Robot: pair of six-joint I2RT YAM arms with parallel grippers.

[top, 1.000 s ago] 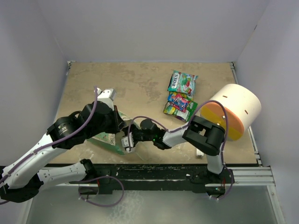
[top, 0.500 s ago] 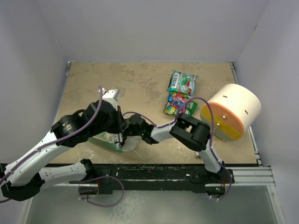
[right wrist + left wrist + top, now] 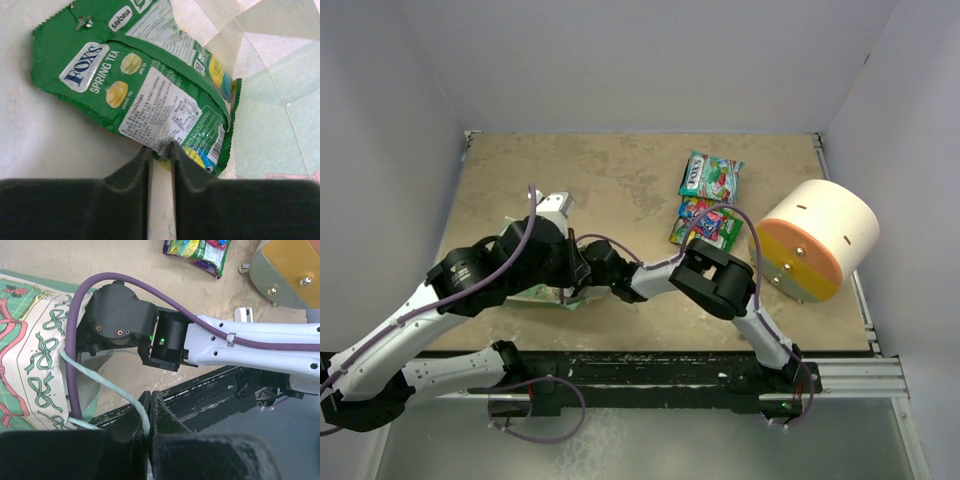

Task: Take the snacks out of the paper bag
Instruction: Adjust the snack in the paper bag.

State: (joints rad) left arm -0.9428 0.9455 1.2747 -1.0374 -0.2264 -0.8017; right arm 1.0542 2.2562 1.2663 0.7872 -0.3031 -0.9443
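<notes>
Several snacks [image 3: 710, 178] already lie on the tabletop [image 3: 620, 180], well apart from the paper bag [image 3: 545, 297]. Within the last second the right gripper [image 3: 160, 149] has pushed into the bag's mouth, and its fingers now pinch the edge of a green packet [image 3: 125, 95] still inside. The left gripper [image 3: 150, 407] keeps the string handle [image 3: 100, 382] clamped, so another removal looks close.
</notes>
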